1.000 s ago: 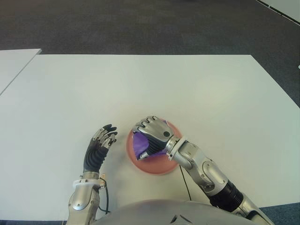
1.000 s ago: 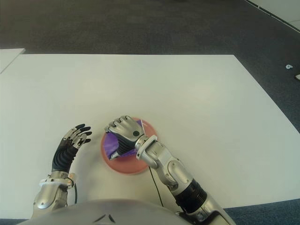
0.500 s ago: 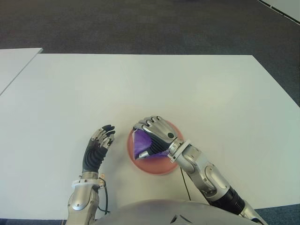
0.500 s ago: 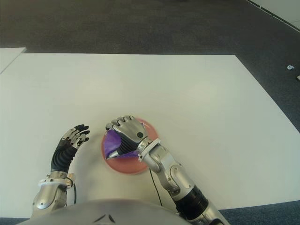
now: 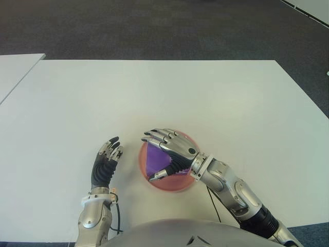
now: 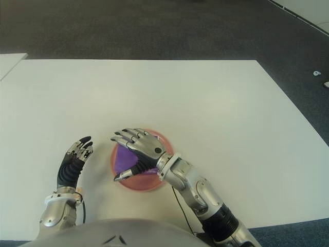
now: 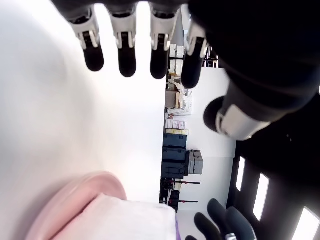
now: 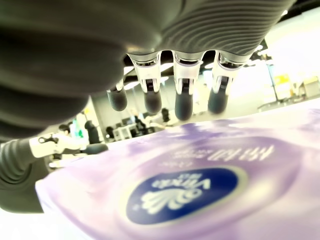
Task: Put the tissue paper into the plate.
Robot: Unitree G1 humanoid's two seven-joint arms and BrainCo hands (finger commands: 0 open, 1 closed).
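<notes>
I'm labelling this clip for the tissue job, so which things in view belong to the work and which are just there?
Part of the job:
- tissue pack, purple, lying in the plate
- plate, pink
- right hand, fingers spread above the pack

Just there:
- left hand, open, left of the plate
- white table
- second table at far left

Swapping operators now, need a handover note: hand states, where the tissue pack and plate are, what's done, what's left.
Right hand: open, fingers extended above the purple tissue pack, no grasp in its wrist view.
Left hand: open, holding nothing, over the white table to the left of the plate.
Tissue pack: lying in the pink plate, near the table's front edge.
Done: the pack is in the plate and released.
Left: lift the right hand clear without dragging the pack, then confirm that it sits fully inside the rim, which the hand partly hides.
</notes>
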